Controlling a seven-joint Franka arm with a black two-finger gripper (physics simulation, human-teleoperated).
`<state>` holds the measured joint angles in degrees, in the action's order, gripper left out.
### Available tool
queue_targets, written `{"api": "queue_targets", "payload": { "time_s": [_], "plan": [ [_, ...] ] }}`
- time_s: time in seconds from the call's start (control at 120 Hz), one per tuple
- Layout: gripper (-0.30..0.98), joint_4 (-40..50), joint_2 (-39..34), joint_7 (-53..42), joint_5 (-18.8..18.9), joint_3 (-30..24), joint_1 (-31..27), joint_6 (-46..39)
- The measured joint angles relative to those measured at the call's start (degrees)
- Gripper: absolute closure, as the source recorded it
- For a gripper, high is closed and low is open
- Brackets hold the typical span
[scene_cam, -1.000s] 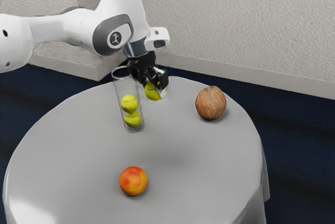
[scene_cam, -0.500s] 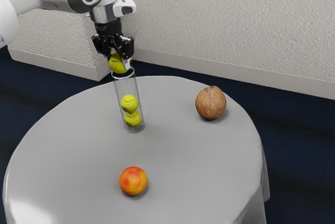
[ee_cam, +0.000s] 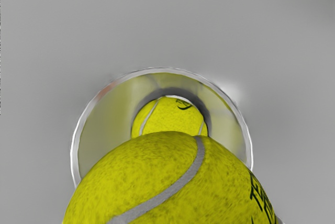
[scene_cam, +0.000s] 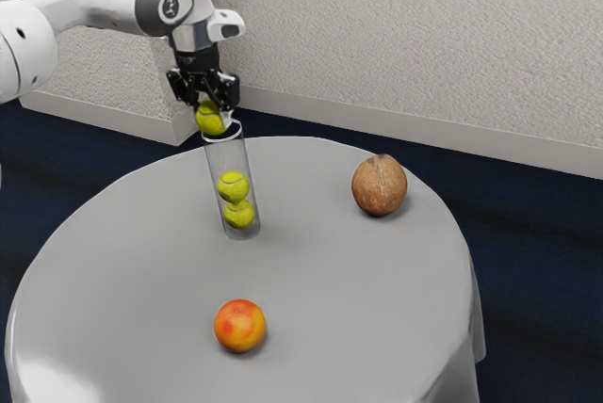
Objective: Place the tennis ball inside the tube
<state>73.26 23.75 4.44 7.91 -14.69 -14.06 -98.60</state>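
Jaws gripping ball [scene_cam: 209,119], tube [scene_cam: 227,155] beneath, coconut [scene_cam: 380,185], fruit [scene_cam: 240,326]

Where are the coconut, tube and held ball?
Coconut [scene_cam: 380,186]: exterior view, middle of its brown shell.
Tube [scene_cam: 227,155]: exterior view, clear wall below the rim.
Held ball [ee_cam: 157,177]: wrist view, yellow felt beside the seam.
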Motion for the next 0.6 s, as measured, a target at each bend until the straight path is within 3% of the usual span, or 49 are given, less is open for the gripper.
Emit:
{"api": "queue_targets", "payload": {
  "time_s": [0.35, 0.6],
  "plan": [
    [0.36, -0.3, 1.7, 0.9, 0.6, 0.0, 0.0, -3.5],
    [0.12, -0.2, 1.6, 1.1, 0.3, 0.0, -0.1, -3.9]
  ]
}}
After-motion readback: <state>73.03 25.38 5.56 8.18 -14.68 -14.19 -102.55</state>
